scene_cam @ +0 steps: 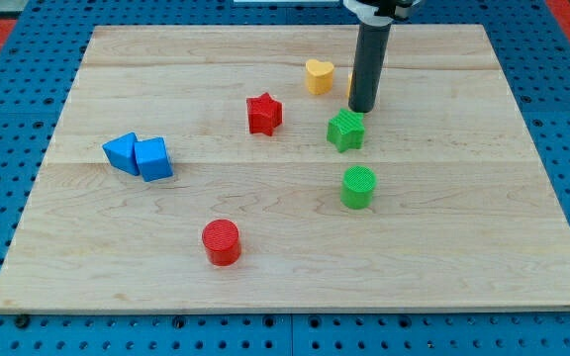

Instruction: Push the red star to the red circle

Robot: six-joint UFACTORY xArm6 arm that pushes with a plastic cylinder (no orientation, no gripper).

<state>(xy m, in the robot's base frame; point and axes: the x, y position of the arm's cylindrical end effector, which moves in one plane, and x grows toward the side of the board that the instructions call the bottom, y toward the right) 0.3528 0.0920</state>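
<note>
Eight small blocks sit on a pale wooden board with visible grain and plank seams, laid over a blue perforated surface. The red star stands above centre, matte and ridged, well apart from the red circle, a short ribbed cylinder near the view's bottom. Two blue blocks, angular and touching each other, lie at the view's left. A yellow heart sits toward the top. The smooth dark rod ends in my tip, just above the green star, nearly touching it. A green cylinder stands below that. A sliver of yellow block peeks from behind the rod. No jaws exist here; the rod holds nothing.
</note>
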